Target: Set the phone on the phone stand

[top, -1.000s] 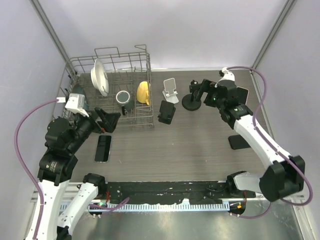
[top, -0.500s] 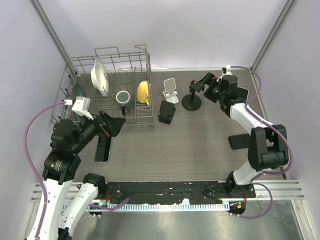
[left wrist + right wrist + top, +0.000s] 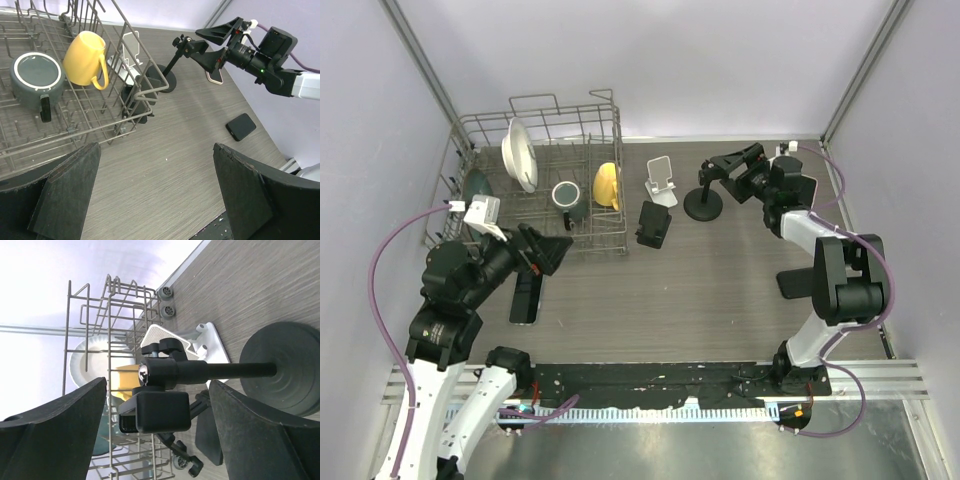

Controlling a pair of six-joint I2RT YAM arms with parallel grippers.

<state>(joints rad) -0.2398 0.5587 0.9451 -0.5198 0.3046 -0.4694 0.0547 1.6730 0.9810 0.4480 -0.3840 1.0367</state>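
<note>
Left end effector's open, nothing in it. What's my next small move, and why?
Probably ease the left end effector down onto the black phone lying flat on the table close by: its jaws stand open and empty, and that phone is on no stand yet.

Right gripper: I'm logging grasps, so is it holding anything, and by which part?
Nothing held: the right gripper is open, fingers apart either side of the stand's clamp.

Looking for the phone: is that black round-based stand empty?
Empty: the clamp on the black stand holds nothing; a phone lies flat on the table.
</note>
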